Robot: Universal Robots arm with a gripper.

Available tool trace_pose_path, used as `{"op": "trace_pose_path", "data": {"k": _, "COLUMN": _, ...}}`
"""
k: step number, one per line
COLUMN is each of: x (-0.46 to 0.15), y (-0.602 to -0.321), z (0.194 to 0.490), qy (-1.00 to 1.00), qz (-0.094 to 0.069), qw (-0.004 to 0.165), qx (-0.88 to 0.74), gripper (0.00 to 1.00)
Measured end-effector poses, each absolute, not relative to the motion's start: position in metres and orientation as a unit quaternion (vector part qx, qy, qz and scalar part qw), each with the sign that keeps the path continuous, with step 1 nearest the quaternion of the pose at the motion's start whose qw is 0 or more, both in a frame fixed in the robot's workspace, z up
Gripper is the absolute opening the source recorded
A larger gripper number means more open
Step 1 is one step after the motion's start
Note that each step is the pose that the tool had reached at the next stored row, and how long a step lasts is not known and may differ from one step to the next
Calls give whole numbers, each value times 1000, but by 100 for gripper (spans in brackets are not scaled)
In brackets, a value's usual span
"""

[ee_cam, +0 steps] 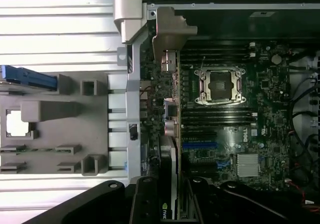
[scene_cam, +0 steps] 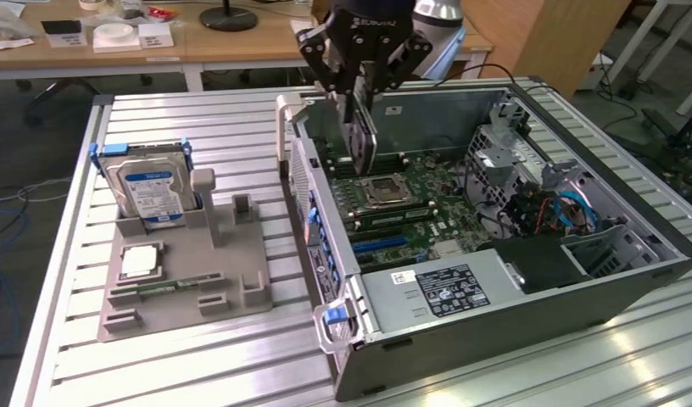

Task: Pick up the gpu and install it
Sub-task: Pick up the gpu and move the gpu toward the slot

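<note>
The gpu (scene_cam: 361, 140) hangs on edge, a thin dark card, above the rear part of the open computer case (scene_cam: 634, 254). My gripper (scene_cam: 363, 89) is shut on its top edge. The card's lower end hovers over the motherboard (scene_cam: 409, 216), close to the case's wall on the exterior view's left and just behind the CPU socket (scene_cam: 386, 191). In the wrist view the gpu (ee_cam: 171, 159) runs edge-on from my gripper (ee_cam: 172, 206) to its pale bracket (ee_cam: 170, 31) by the case wall. Beside it lie the motherboard (ee_cam: 225, 129) and the socket (ee_cam: 220, 84).
A grey parts holder (scene_cam: 227, 254) stands on the slatted metal table (scene_cam: 199, 119) at the exterior view's left. It carries a blue-framed hard drive (scene_cam: 152, 191), a silver chip (scene_cam: 140, 261) and a green memory stick (scene_cam: 170, 286). The power supply (scene_cam: 448, 292) fills the case's near corner.
</note>
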State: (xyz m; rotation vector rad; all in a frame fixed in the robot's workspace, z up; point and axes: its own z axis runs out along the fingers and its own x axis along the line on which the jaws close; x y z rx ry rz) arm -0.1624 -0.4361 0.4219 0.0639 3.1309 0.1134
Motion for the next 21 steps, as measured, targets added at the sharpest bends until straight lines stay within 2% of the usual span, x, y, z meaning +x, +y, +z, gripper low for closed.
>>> {"op": "trace_pose_path", "data": {"k": 21, "x": -109, "y": -436, "z": 422, "qy": 999, "qz": 38, "qw": 4, "qx": 20, "gripper": 26}}
